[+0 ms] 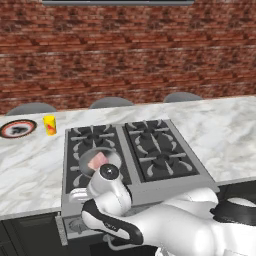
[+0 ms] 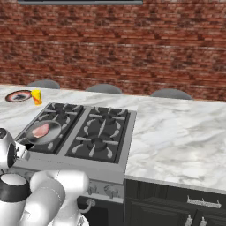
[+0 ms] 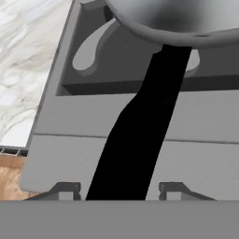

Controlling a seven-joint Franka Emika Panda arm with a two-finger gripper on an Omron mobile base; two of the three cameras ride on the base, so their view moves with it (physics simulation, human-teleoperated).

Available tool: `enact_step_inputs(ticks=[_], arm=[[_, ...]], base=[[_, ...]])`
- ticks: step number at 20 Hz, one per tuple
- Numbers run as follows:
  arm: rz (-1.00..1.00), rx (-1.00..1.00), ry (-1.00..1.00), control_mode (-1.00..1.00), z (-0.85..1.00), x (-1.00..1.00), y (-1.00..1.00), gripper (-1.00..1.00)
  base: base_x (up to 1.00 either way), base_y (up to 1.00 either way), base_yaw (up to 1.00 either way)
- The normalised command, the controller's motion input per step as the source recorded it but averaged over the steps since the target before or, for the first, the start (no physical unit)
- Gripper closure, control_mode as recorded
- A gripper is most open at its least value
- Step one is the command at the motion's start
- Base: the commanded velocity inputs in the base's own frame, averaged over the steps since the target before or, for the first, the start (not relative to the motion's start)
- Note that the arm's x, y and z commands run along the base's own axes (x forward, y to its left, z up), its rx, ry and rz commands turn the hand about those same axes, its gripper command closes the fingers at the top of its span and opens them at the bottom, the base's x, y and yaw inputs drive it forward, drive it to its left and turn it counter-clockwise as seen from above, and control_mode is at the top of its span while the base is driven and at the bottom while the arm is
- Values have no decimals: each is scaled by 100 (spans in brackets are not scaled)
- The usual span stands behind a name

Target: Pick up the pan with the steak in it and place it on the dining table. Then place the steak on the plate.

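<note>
The grey pan [image 1: 107,156] sits on the front left burner of the stove, with the pink steak [image 1: 96,160] lying inside it; from the right they show as pan [image 2: 52,132] and steak [image 2: 41,129]. In the hand view the pan's bowl [image 3: 177,18] is at the top and its black handle [image 3: 140,130] runs down between my fingertips [image 3: 65,190]. My gripper [image 3: 119,191] straddles the handle, open, with a narrow gap on each side. The red-rimmed plate [image 1: 17,128] [image 2: 18,96] rests at the far left of the marble dining table [image 1: 220,130].
A yellow cup [image 1: 49,125] [image 2: 36,97] stands just right of the plate. The stove [image 1: 160,150] is set into the marble top, with bare marble [image 2: 176,132] to its right. Grey chair backs [image 1: 111,102] line the far edge before a brick wall.
</note>
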Motion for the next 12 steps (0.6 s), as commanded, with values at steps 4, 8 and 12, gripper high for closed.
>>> enact_step_inputs(ticks=[4,8,12], arm=[[-3,0,0,-100,11,0,0,100],[-9,0,0,-100,39,-7,0,100],[-12,0,0,-100,52,-7,8,100]], base=[[0,0,0],[0,0,0],[0,0,0]])
